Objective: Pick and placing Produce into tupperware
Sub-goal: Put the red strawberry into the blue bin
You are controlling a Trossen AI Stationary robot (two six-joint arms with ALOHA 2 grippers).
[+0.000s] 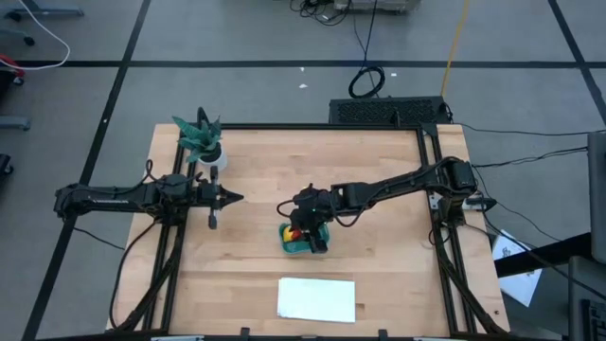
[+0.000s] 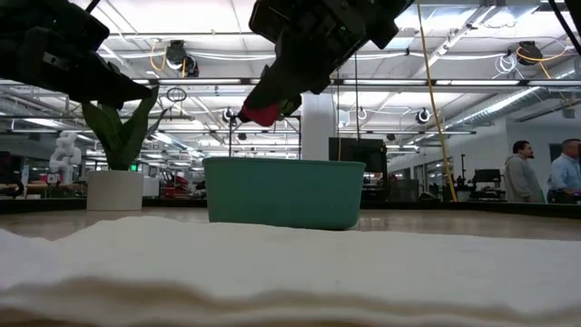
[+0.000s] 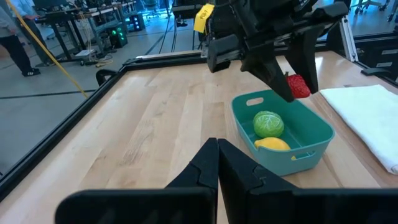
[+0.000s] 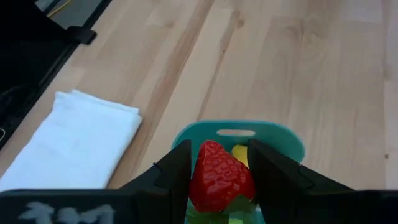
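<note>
Overhead, right tool (image 4: pixel 219 171) clamping strawberry (image 4: pixel 219 176), hiding tupperware (image 4: pixel 283 138), left tool (image 1: pixel 230 197) closed.

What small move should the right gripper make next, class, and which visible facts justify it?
Probably lower a little and open. The right gripper holds the red strawberry above the teal container, where the green fruit and the yellow fruit already lie. The left gripper waits shut, off to the side.

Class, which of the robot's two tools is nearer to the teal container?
The right tool, shut on the strawberry, hangs directly above the teal container. The left tool, shut, waits well off to the side.
</note>
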